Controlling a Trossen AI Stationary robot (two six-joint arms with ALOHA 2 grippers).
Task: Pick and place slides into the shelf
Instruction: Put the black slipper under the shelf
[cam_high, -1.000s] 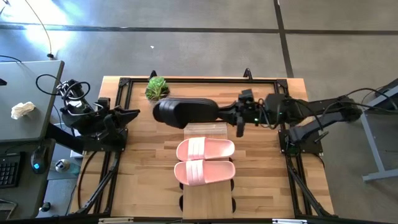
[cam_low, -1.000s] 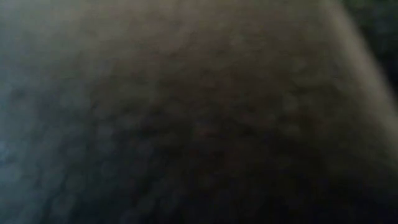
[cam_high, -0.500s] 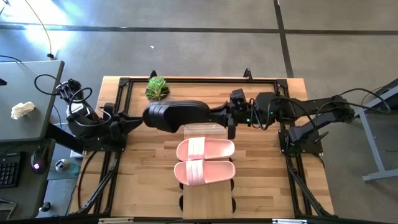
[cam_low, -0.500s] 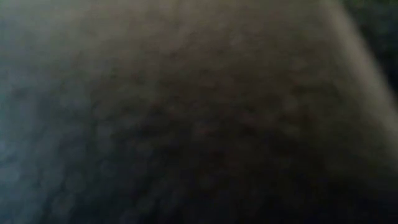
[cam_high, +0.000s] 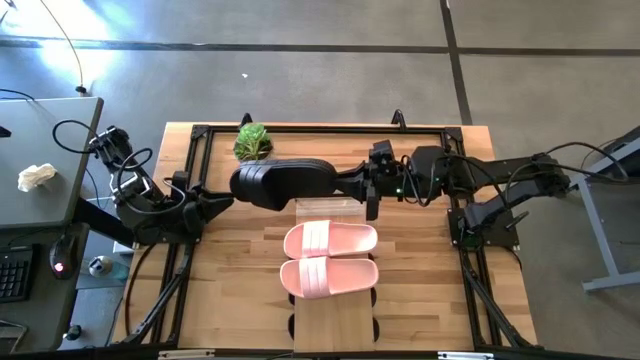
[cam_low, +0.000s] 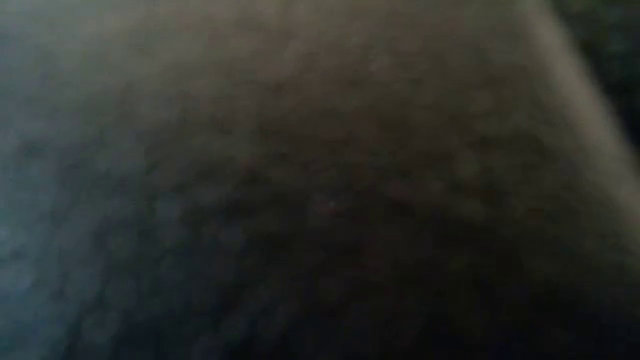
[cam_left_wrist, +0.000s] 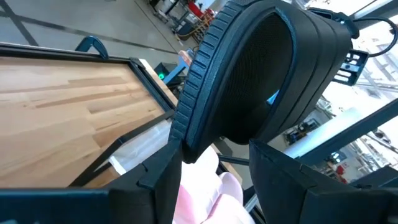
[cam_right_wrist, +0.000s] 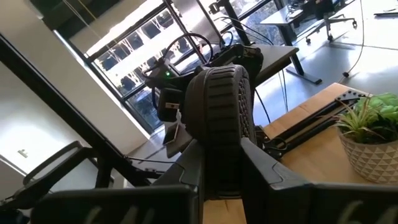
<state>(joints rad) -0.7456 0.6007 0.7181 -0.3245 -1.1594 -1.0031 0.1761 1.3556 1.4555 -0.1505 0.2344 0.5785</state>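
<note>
One black slide (cam_high: 285, 183) hangs in the air above the far end of the shelf (cam_high: 335, 325), lying level with its strap end toward the table's left. My right gripper (cam_high: 362, 187) is shut on its right end. My left gripper (cam_high: 222, 198) is open just left of the strap end. In the left wrist view its fingers (cam_left_wrist: 165, 177) stand on either side of the slide's (cam_left_wrist: 249, 74) lower end; whether they touch it, I cannot tell. The pale pink pair (cam_high: 330, 258) lies side by side across the shelf's plank top. The low view is dark and shows nothing. My right gripper pinches the black slide's heel end (cam_right_wrist: 222, 146) between its two fingers (cam_right_wrist: 194, 168). It comes level from the table's right, along the slide's length. The slide is lifted clear, turned on its side, and reaches out toward the left arm.
A small potted plant (cam_high: 252, 141) stands near the table's far edge, just behind the held slide. A black metal frame (cam_high: 195, 150) runs along the table's sides. A grey desk (cam_high: 50, 180) stands beyond the left edge. Bare wood lies left and right of the shelf.
My right gripper carried the black slide some way toward the table's left, then held still. My left gripper swung a little toward the slide's strap end and the near edge. The pink pair did not move.
</note>
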